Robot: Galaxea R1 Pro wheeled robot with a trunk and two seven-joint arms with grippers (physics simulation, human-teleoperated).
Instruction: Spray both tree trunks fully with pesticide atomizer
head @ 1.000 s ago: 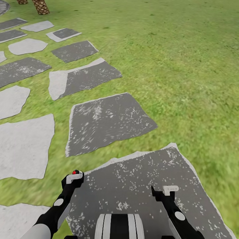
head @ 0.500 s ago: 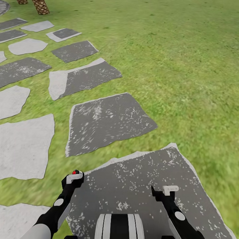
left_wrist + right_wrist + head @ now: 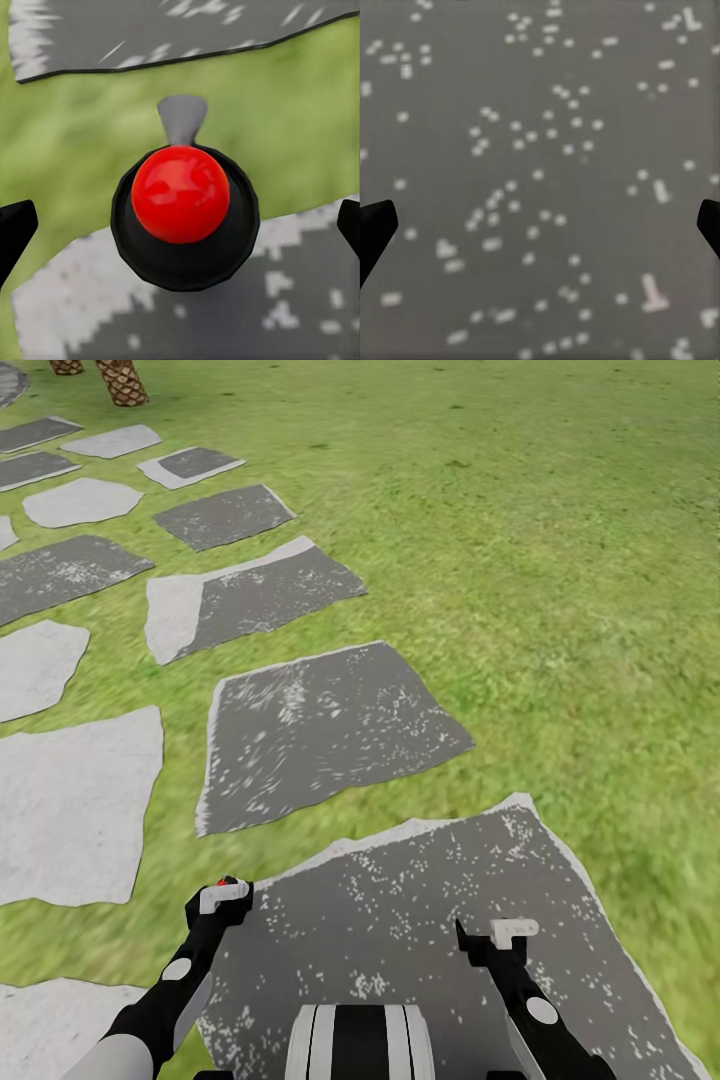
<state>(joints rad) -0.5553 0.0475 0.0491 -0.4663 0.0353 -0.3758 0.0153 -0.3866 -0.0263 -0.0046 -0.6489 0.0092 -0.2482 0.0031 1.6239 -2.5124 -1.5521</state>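
The pesticide atomizer [image 3: 184, 217] stands on the floor where a dark stone slab meets the grass. From straight above I see its red ball top, round black body and grey nozzle. My left gripper [image 3: 180, 232] hangs over it, open, with a black fingertip on each side and clear of the body. In the head view the atomizer's red top [image 3: 222, 881] peeks past the left gripper [image 3: 226, 898]. My right gripper [image 3: 500, 938] is open over the speckled slab [image 3: 540, 150] with nothing between its fingers. The two trees above their trunk bases are out of view.
Grey and pale stepping stones [image 3: 320, 730] run from my base to the far left across the lawn [image 3: 560, 560]. Two brown scaly trunk bases [image 3: 122, 382] stand at the far left. My white trunk [image 3: 360, 1042] shows low in the middle.
The whole head view has shifted slightly, so the camera moved. Less of the red top shows beyond the left gripper. Both arms keep their pose.
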